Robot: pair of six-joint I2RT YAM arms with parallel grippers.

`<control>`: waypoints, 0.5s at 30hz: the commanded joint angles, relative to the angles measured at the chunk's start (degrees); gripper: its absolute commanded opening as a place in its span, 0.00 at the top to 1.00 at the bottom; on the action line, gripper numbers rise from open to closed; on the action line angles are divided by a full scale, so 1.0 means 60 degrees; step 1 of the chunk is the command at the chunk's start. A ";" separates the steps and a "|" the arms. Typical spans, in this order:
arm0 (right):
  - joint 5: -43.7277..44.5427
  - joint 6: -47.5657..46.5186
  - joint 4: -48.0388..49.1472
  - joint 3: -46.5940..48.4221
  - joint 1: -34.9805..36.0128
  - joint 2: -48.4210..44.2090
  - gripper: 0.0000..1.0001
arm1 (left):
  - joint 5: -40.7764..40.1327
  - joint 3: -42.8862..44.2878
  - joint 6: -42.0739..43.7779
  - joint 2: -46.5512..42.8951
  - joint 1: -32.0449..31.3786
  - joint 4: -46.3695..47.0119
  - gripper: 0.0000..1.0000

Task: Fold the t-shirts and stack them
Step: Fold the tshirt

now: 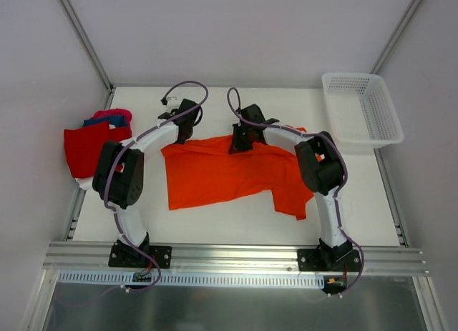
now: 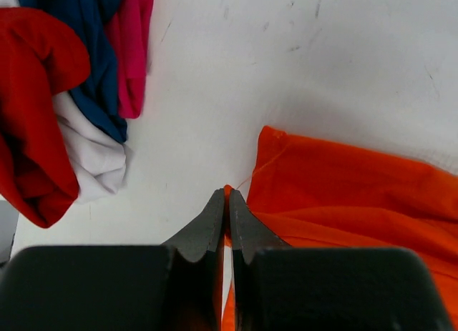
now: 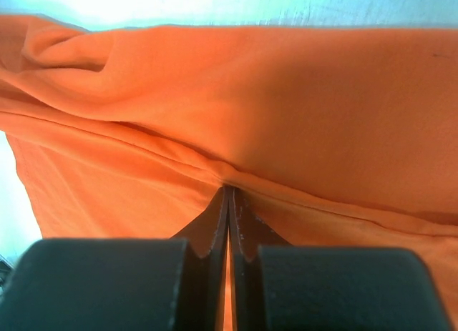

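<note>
With left fingers (image 2: 213,220) and right fingers (image 3: 213,222) clamped on the orange t-shirt (image 1: 222,175) edge, lay the left hand's end down on the shirt and let go of it.

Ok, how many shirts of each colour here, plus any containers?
Bright orange cloth t-shirt: 1
Red cloth t-shirt: 1
Dark blue cloth t-shirt: 1
Magenta-pink cloth t-shirt: 1
White cloth t-shirt: 1
White plastic mesh basket: 1
Total: 6

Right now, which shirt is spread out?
The orange shirt, lying open mid-table; the pile of other shirts sits bunched at the left edge.
</note>
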 commanded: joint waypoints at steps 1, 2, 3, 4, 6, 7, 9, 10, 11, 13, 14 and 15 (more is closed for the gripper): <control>0.0204 -0.0092 -0.0182 -0.0262 0.0078 -0.0594 0.99 | -0.0531 -0.0438 -0.0494 -0.0848 -0.0466 0.0002 1.00; 0.0218 -0.0136 -0.0182 -0.0335 0.0093 -0.0667 1.00 | -0.0575 -0.0671 -0.0582 -0.0936 -0.0554 -0.0013 1.00; 0.0219 -0.0151 -0.0182 -0.0379 0.0093 -0.0711 0.99 | -0.0604 -0.0804 -0.0640 -0.1111 -0.0642 -0.0013 1.00; 0.0233 -0.0165 -0.0182 -0.0423 0.0093 -0.0755 1.00 | -0.0663 -0.1081 -0.0713 -0.1229 -0.0832 -0.0013 1.00; 0.0248 -0.0180 -0.0182 -0.0511 0.0093 -0.0843 0.99 | -0.0634 -0.1302 -0.0831 -0.1420 -0.0994 -0.0028 1.00; 0.0233 -0.0180 -0.0182 -0.0541 0.0078 -0.0930 0.99 | -0.0620 -0.1492 -0.0860 -0.1493 -0.1053 -0.0042 0.99; 0.0262 -0.0180 -0.0182 -0.0657 0.0122 -0.1033 0.99 | -0.0503 -0.1698 -0.0978 -0.1654 -0.1170 -0.0057 0.85; 0.0277 -0.0194 -0.0167 -0.0716 0.0137 -0.1135 0.99 | -0.0415 -0.1873 -0.0978 -0.1728 -0.1200 -0.0057 0.75; 0.0277 -0.0209 -0.0167 -0.0760 0.0137 -0.1194 1.00 | -0.0385 -0.1976 -0.1036 -0.1757 -0.1287 -0.0072 0.58; 0.0321 -0.0224 -0.0153 -0.0892 0.0166 -0.1326 0.99 | -0.0574 -0.2253 -0.1167 -0.1991 -0.1463 -0.0086 0.01; 0.0336 -0.0224 -0.0138 -0.0936 0.0166 -0.1341 0.99 | -0.0648 -0.2342 -0.1270 -0.2064 -0.1551 -0.0086 0.01; 0.0336 -0.0238 -0.0123 -0.0965 0.0195 -0.1370 0.99 | -0.0750 -0.2416 -0.1329 -0.2254 -0.1696 -0.0086 0.01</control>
